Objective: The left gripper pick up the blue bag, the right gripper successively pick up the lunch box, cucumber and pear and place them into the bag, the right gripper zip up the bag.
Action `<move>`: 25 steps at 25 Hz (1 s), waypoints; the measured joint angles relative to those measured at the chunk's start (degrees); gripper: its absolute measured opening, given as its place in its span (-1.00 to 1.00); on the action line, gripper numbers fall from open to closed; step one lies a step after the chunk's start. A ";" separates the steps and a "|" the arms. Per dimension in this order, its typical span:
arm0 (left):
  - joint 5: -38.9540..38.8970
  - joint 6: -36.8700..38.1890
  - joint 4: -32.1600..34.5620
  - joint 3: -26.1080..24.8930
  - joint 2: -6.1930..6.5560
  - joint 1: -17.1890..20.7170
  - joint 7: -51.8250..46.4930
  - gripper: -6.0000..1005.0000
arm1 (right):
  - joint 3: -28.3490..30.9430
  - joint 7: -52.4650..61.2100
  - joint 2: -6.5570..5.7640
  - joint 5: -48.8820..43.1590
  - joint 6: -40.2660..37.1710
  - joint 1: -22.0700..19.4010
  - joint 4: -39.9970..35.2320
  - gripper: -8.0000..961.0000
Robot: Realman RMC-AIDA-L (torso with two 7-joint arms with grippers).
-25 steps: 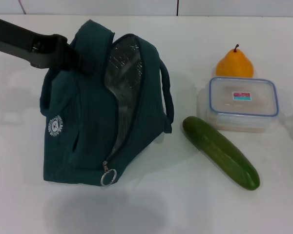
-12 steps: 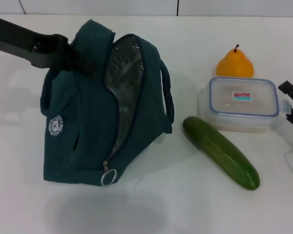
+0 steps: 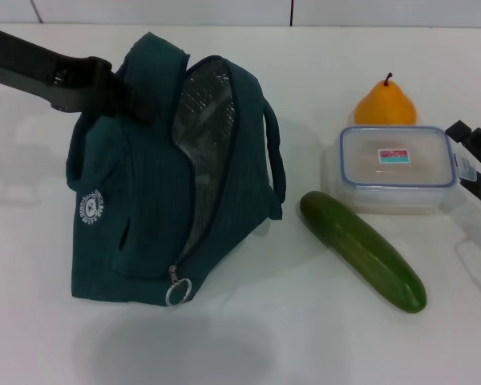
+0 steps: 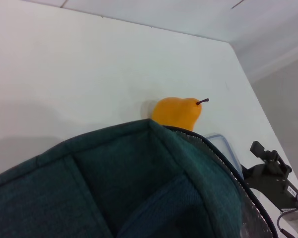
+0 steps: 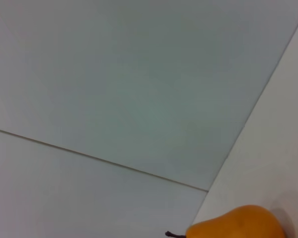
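Lunch box (image 3: 397,167), the clear rectangular plastic container with a blue-rimmed lid and small red-and-teal label, sits on the white table (image 3: 305,321) between the orange-yellow pear (image 3: 385,104) behind it and the long dark green cucumber (image 3: 361,250) in front, just beside both. I judge it rigid, light and slick-walled, so I would clamp it across its short sides under the lid rim, where the lip gives purchase. My right gripper (image 3: 474,164) is at the box's outer end, close to touching; it stands wide open. My left gripper (image 3: 116,92) holds the dark teal fabric bag (image 3: 144,208) by its top, propping it with the silver-lined mouth gaping towards the food. That bag is soft and will sag, so the mouth may narrow as the box goes in.
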 joint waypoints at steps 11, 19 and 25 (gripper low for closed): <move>0.00 0.04 0.00 0.00 0.00 0.10 0.06 -0.90 | 0.40 0.02 0.00 0.27 0.03 -0.06 -0.07 0.60; 0.00 0.04 0.55 0.00 0.00 0.24 0.05 -0.90 | 0.51 0.02 0.00 0.31 0.06 -0.01 -0.21 0.57; 0.00 0.03 0.73 0.50 0.00 0.32 0.05 -0.90 | 0.30 0.00 0.00 0.24 1.47 0.13 -0.57 0.41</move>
